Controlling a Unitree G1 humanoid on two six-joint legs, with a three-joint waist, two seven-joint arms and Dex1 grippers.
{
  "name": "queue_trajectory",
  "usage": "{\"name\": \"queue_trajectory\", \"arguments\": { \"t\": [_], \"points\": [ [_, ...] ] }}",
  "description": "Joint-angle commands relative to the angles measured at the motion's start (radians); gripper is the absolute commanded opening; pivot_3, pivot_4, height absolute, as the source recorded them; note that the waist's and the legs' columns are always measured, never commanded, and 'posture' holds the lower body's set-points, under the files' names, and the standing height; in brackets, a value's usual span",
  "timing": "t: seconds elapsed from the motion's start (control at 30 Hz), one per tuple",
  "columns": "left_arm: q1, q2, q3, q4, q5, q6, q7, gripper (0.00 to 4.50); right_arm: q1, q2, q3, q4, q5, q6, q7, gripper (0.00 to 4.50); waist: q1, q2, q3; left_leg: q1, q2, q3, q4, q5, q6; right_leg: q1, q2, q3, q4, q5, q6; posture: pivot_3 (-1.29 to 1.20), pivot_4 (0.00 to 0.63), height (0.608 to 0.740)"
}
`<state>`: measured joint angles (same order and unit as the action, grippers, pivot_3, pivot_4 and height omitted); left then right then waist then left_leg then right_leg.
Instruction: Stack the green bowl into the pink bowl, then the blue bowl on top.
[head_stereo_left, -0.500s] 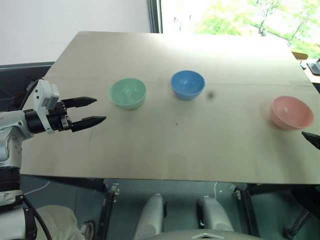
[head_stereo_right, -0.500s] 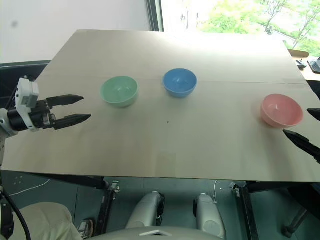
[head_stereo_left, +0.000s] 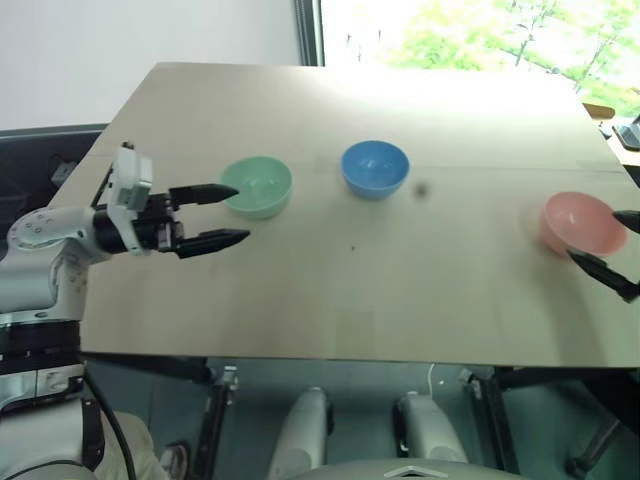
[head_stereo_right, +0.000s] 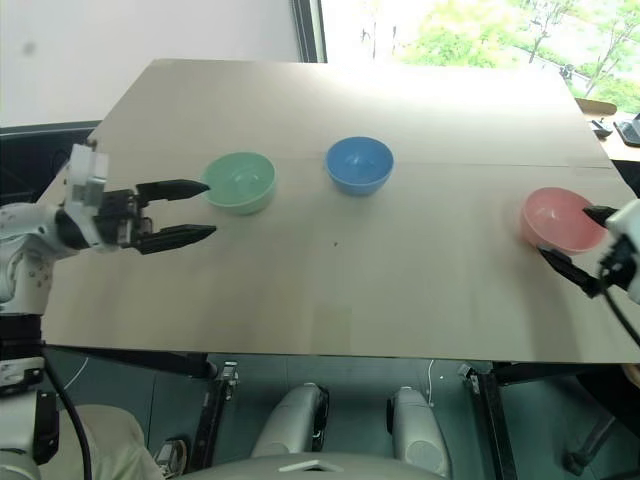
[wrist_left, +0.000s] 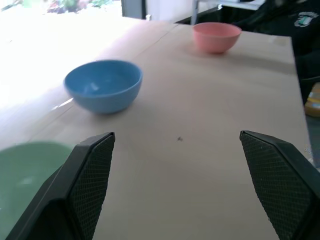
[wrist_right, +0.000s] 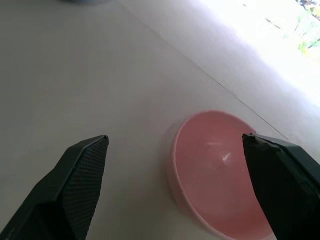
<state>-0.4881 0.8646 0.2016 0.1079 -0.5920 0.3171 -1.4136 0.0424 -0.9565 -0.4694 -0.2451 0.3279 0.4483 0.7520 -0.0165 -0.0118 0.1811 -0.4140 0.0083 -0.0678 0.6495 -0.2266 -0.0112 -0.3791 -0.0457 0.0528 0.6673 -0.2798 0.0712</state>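
Three bowls sit upright on the pale wooden table (head_stereo_left: 350, 290). The green bowl (head_stereo_left: 257, 186) is at the left, the blue bowl (head_stereo_left: 375, 168) in the middle and the pink bowl (head_stereo_left: 583, 224) far right. My left gripper (head_stereo_left: 240, 213) is open and points right, its far finger reaching the green bowl's left rim and its near finger in front of the bowl. The left wrist view has the green bowl (wrist_left: 25, 170) beside one finger, with the blue bowl (wrist_left: 102, 85) and pink bowl (wrist_left: 216, 36) beyond. My right gripper (head_stereo_right: 562, 231) is open, its fingers straddling the pink bowl (wrist_right: 220, 170).
A wide stretch of bare tabletop separates the blue and pink bowls, marked by a small dark spot (head_stereo_left: 421, 188). The table's front edge (head_stereo_left: 330, 357) runs well below both grippers. A window (head_stereo_left: 470, 30) lies beyond the far edge.
My left gripper has moved right, up to the green bowl. The right gripper has come in from the right edge to the pink bowl. The bowls have not moved.
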Motion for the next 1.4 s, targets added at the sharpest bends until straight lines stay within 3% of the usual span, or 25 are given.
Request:
{"name": "queue_trajectory", "arguments": {
  "t": [0.03,0.13,0.23,0.37,0.4,0.43,0.5,0.53,0.6,0.83,1.03,1.3,1.4],
  "points": [
    [-0.044,-0.050,-0.046,-0.095,-0.022,-0.008,0.003,4.22,-0.137,0.005,0.143,0.136,-0.086,0.033,-0.059,4.50,-0.001,0.000,0.000,0.000,0.000,0.000,0.000,0.000,0.000,0.000,0.000,0.000,0.000,0.000,0.000,0.00,0.150,0.740],
    [-0.061,-0.086,-0.079,-0.131,-0.018,-0.005,0.006,4.22,-0.235,0.028,0.214,0.240,-0.123,0.040,-0.083,4.50,-0.001,0.000,0.000,0.000,0.000,0.000,0.000,0.000,0.000,-0.001,0.000,0.000,0.001,0.000,0.000,0.00,0.150,0.740],
    [-0.072,-0.103,-0.094,-0.147,-0.022,0.004,0.005,4.24,-0.304,0.043,0.256,0.314,-0.138,0.052,-0.081,3.77,-0.002,0.001,0.001,-0.001,0.000,0.001,0.000,0.000,0.000,-0.002,0.000,0.001,0.001,0.000,0.000,0.00,0.150,0.740],
    [-0.075,-0.119,-0.101,-0.160,-0.022,0.008,0.013,4.24,-0.339,0.050,0.285,0.363,-0.152,0.031,-0.064,1.85,-0.002,0.001,0.001,-0.001,0.000,0.001,0.000,0.000,0.000,-0.002,0.000,0.001,0.001,0.000,0.000,0.00,0.150,0.740],
    [-0.071,-0.121,-0.102,-0.160,-0.021,0.006,0.014,4.24,-0.343,0.050,0.291,0.365,-0.156,0.025,-0.062,1.83,-0.002,0.001,0.001,-0.001,0.000,0.001,0.000,0.000,0.000,-0.002,0.000,0.001,0.001,0.000,0.000,0.00,0.150,0.740],
    [-0.065,-0.122,-0.100,-0.161,-0.021,0.006,0.017,4.24,-0.343,0.050,0.295,0.358,-0.157,0.018,-0.055,1.34,-0.002,0.001,0.001,-0.001,0.000,0.001,0.000,0.000,0.000,-0.002,0.000,0.001,0.001,0.000,0.000,0.00,0.150,0.740],
    [-0.056,-0.122,-0.093,-0.161,-0.021,0.009,0.023,4.24,-0.342,0.051,0.299,0.335,-0.152,0.018,-0.045,0.99,-0.002,0.001,0.001,-0.001,0.000,0.002,0.000,0.000,0.000,-0.002,0.000,0.001,0.001,0.000,0.000,0.00,0.150,0.740],
    [-0.054,-0.122,-0.089,-0.159,-0.019,0.009,0.027,4.24,-0.342,0.052,0.303,0.323,-0.153,0.018,-0.040,0.49,-0.002,0.001,0.001,-0.001,0.000,0.001,0.000,0.000,0.000,-0.002,0.000,0.001,0.002,0.000,0.000,0.00,0.150,0.740],
    [-0.047,-0.121,-0.086,-0.157,-0.015,0.004,0.031,4.24,-0.341,0.056,0.311,0.297,-0.151,0.019,-0.029,0.06,-0.002,0.001,0.001,-0.001,0.000,0.001,0.000,0.000,0.000,-0.002,0.000,0.001,0.002,0.000,0.000,0.00,0.150,0.740],
    [-0.021,-0.117,-0.058,-0.150,-0.023,0.024,0.077,4.24,-0.350,0.112,0.389,0.086,-0.132,0.040,-0.001,0.06,-0.012,0.001,0.001,0.000,0.000,0.001,0.000,0.000,0.000,-0.002,0.000,0.002,0.003,0.000,0.000,0.00,0.150,0.740],
    [0.031,-0.099,-0.041,-0.163,-0.009,0.015,0.093,4.24,-0.396,0.265,0.611,-0.161,-0.106,0.155,0.005,0.06,-0.027,0.001,0.001,0.000,0.001,0.001,0.000,0.000,0.000,-0.003,0.001,0.002,0.003,0.000,0.000,0.00,0.150,0.740],
    [0.072,-0.082,-0.028,-0.215,-0.014,0.019,0.118,4.24,-0.571,0.378,0.871,-0.062,-0.232,0.167,0.027,0.06,-0.019,0.000,0.001,-0.001,0.000,-0.001,0.002,0.000,0.000,-0.003,0.001,0.001,0.005,0.000,0.000,0.00,0.150,0.740],
    [0.086,-0.081,-0.021,-0.232,-0.022,0.028,0.129,4.24,-0.607,0.402,0.876,-0.050,-0.223,0.194,0.036,1.13,-0.019,0.000,0.001,-0.001,0.000,-0.001,0.002,0.000,0.000,-0.003,0.001,0.000,0.005,0.000,0.000,0.00,0.150,0.740]
  ]
}}
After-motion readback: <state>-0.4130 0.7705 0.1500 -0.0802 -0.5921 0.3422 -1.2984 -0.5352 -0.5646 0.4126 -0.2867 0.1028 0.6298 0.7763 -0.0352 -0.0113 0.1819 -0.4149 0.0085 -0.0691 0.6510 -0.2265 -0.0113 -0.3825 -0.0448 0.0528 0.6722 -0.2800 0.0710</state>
